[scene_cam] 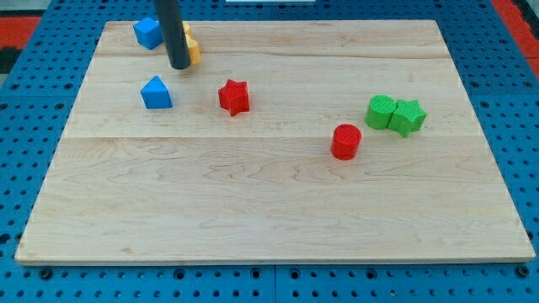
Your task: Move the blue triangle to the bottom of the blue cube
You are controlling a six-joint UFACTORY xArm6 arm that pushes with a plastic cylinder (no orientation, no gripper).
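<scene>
The blue triangle [156,93] lies on the wooden board [278,194] at the view's upper left. The blue cube [147,33] sits above it near the board's top edge. My tip [179,66] is down on the board, just above and to the right of the blue triangle and below and to the right of the blue cube. The rod hides most of a yellow block [191,46] right behind it.
A red star [234,97] lies to the right of the blue triangle. A red cylinder [345,141] stands right of centre. A green cylinder [381,111] and a green star [408,116] touch each other at the right.
</scene>
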